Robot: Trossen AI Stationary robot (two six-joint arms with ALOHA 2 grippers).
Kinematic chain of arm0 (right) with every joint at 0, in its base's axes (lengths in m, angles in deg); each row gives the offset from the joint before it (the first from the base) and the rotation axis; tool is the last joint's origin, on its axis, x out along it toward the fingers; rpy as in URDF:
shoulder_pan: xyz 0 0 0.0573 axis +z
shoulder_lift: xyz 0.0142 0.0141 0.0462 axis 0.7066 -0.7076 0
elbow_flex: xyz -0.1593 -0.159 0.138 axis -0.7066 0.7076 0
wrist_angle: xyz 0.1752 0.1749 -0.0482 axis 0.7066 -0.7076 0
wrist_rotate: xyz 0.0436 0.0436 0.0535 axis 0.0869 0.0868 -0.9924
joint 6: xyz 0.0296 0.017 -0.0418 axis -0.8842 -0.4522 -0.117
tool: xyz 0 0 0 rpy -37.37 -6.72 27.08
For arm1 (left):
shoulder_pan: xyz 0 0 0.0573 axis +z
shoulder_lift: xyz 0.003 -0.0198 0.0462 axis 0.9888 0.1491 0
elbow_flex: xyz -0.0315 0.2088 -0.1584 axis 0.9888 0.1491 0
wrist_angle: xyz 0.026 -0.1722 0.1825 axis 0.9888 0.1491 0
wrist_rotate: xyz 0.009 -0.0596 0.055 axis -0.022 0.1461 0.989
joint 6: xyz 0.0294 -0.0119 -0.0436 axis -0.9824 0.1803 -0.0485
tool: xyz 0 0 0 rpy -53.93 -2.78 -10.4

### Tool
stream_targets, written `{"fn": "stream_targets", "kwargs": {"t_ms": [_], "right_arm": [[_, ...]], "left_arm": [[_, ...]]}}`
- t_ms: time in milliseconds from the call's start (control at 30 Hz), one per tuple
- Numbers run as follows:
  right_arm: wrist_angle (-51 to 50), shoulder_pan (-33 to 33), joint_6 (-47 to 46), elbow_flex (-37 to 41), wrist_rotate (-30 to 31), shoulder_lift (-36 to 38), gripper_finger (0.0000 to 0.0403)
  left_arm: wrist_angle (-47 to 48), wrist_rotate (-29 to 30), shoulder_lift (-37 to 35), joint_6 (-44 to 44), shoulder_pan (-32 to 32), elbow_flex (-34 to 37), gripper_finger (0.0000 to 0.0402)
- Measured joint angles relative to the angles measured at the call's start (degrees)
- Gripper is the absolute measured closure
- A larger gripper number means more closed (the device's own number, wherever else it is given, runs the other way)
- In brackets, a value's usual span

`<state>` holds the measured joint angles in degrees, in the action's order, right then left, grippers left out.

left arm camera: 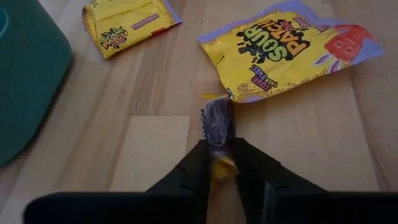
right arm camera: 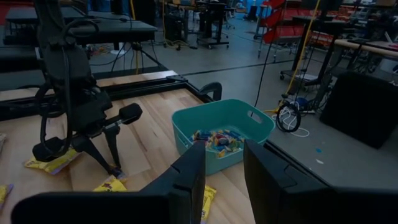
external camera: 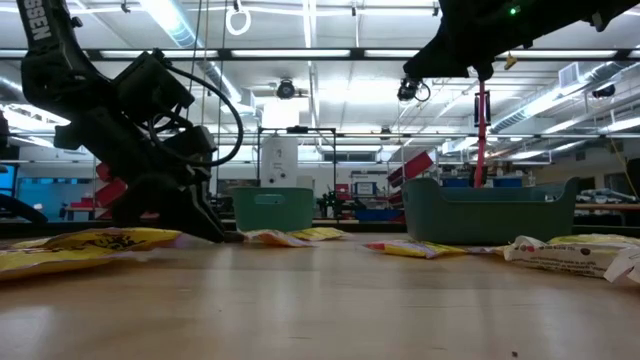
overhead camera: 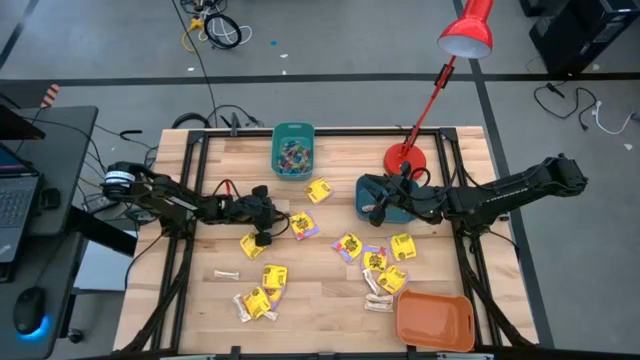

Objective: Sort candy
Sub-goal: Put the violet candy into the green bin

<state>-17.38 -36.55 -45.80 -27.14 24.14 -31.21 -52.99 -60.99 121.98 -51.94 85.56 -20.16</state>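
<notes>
Yellow candy packets (overhead camera: 272,278) and pale stick pieces (overhead camera: 228,273) lie scattered flat on the wooden table. My left gripper (overhead camera: 283,220) is down at the table's middle, shut on a small purple-wrapped sweet (left arm camera: 217,123), just short of a yellow packet with a purple border (left arm camera: 286,46). My right gripper (right arm camera: 224,168) is open and holds nothing. It hovers over a dark teal bin (overhead camera: 385,200) at the table's right. A lighter teal bin (overhead camera: 293,150) at the far edge holds several tiny coloured pieces. My left gripper pinches the small purple sweet between its two fingertips (left arm camera: 198,163), by the end with the yellow twist (left arm camera: 221,168). The fingers slant down and point toward the table's right, lying along the sweet. Its purple body (left arm camera: 217,121) sticks out ahead of the tips, at table level.
An orange bin (overhead camera: 435,320) sits at the near right corner. A red desk lamp's base (overhead camera: 404,157) stands at the far right, behind the dark bin. More packets (overhead camera: 403,246) cluster between the bins. Bare wood lies near the left gripper (left arm camera: 149,155).
</notes>
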Motion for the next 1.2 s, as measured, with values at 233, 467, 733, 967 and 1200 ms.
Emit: {"fn": "stream_targets", "kwargs": {"t_ms": [233, 467, 733, 967, 1200], "right_arm": [[0.00, 0.00, 0.00, 0.00, 0.00, 0.00, 0.0307], [0.00, 0.00, 0.31, 0.00, 0.00, 0.02, 0.0308], [-0.02, 0.00, 0.48, 0.00, 0.00, 0.02, 0.0308], [0.00, 0.00, 0.49, 0.00, 0.00, 0.02, 0.0308], [0.00, 0.00, 0.90, 0.00, 0.00, 0.02, 0.0309]], "left_arm": [[0.17, 0.38, 0.00, -1.04, 0.00, -0.10, 0.0373], [1.63, 0.11, 0.05, -1.28, 0.04, -1.59, 0.0391], [11.24, 0.34, -0.07, -1.27, 0.04, -5.98, 0.0392], [17.88, 0.88, -2.25, -2.85, 0.04, -8.21, 0.0392], [21.53, 2.91, -10.15, -2.79, 0.04, -8.25, 0.0392]]}}
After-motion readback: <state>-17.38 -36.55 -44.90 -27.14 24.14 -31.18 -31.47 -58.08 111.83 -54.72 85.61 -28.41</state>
